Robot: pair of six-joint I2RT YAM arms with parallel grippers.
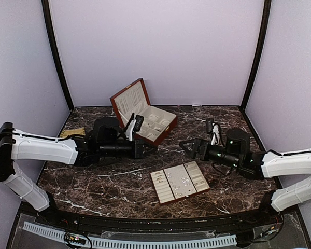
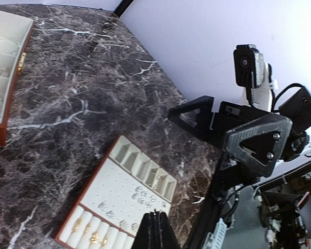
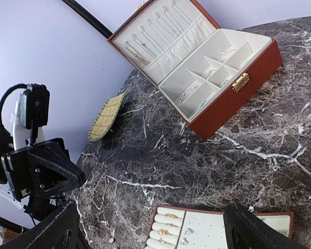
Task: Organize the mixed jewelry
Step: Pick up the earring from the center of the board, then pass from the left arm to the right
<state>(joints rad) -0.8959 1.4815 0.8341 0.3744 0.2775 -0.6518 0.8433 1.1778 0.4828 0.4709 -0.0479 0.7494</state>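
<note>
Dark marble formed the table (image 1: 93, 181). A cream tray (image 1: 197, 175) lay toward 5 o'clock of its middle, and an open wooden box (image 1: 129, 98) stood at 12. The jewelry (image 1: 185, 181), tiny silvery bits, sat on the tray's middle panel, with gold rings (image 2: 88, 231) in the slots beside it. The left gripper (image 2: 155, 228) hung at the tray's 10 o'clock, its fingers pressed together with nothing visible between them. The right gripper (image 1: 189, 148) hung at the tray's 1 o'clock, spread wide and empty.
</note>
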